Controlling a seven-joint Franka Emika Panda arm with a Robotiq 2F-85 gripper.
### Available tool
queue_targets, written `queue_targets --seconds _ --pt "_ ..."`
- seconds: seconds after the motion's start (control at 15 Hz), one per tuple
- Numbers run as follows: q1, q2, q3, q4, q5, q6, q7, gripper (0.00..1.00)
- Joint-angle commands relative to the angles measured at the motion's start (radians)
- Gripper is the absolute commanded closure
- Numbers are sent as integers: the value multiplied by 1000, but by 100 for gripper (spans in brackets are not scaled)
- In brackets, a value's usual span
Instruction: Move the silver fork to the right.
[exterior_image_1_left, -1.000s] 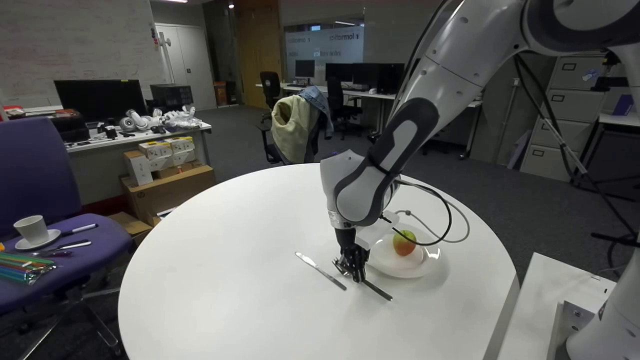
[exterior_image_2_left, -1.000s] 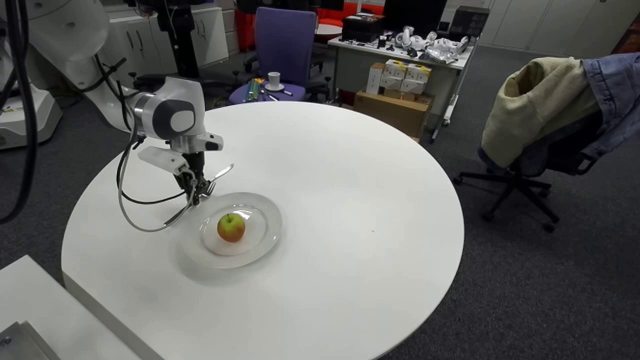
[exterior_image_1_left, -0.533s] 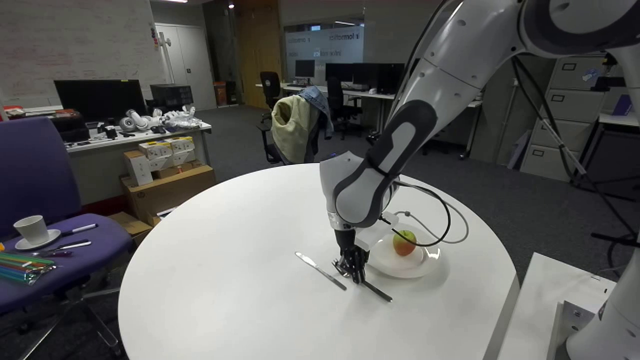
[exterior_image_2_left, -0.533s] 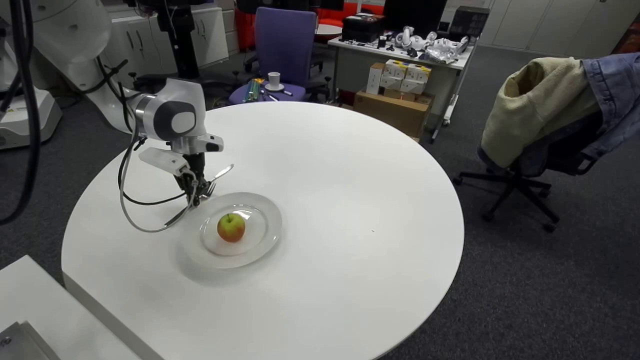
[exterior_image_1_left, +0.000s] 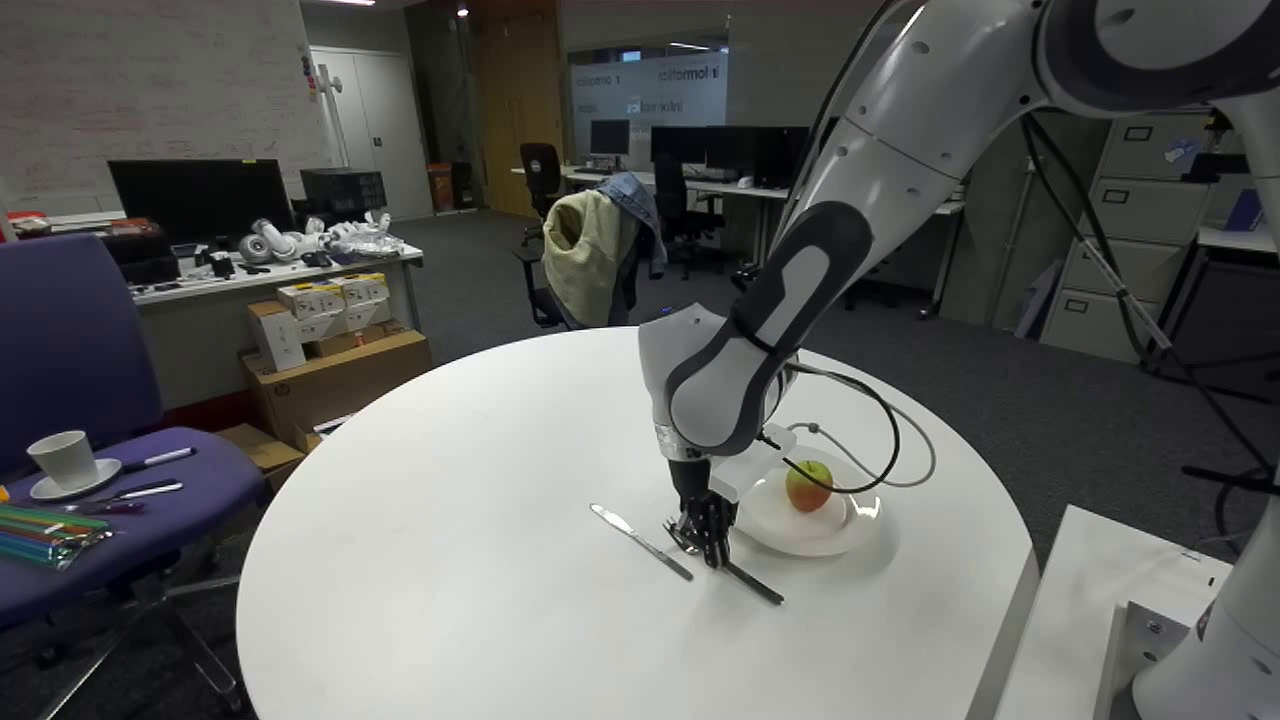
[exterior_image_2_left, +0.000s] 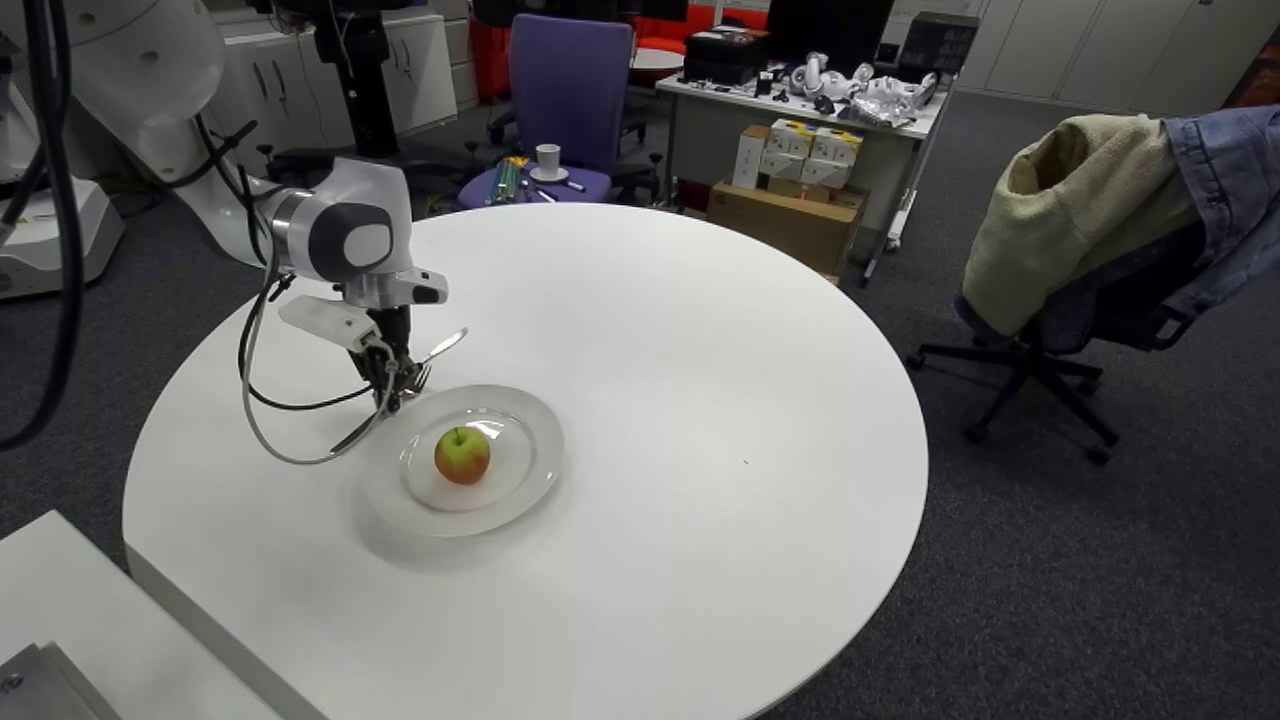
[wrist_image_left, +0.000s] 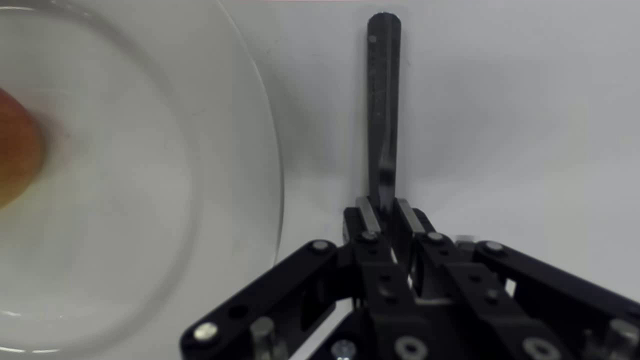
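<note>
Closest to the work, the gripper (wrist_image_left: 383, 205) points down over the silver fork (wrist_image_left: 383, 100), its fingers (wrist_image_left: 368, 215) drawn in narrow with the handle pinched between them. The handle's tail runs out past the grip at one end; the tined head pokes out at the opposite end in both exterior views. Whether the fork rests on the round white table (exterior_image_1_left: 450, 480) or sits just clear of it, I honestly can't make out from here.

So the grasp looks made to me, with the shift to the right already done. Next, I'd say, it wants only the fingers to part where they are, letting go of the fork.

It's a tight berth: the plate (wrist_image_left: 235, 125) holding an apple (wrist_image_left: 17, 145) sits just beside the fork, while the knife (exterior_image_1_left: 641, 541) lies near on the opposite side, roughly parallel, so a low swing could clip either one. Past them the table runs on to its curved edge, and farther off a white cup (exterior_image_1_left: 65, 460) stands on a saucer (exterior_image_1_left: 106, 472) on the seat of the purple chair (exterior_image_1_left: 65, 330).
</note>
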Motion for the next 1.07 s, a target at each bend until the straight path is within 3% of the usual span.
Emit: queue_targets --seconds 0.0,1.0 --pt "-5 -2 -1 -5 -9 19 -21 97" --pt "-12 -13 -12 -35 -10 22 -17 97"
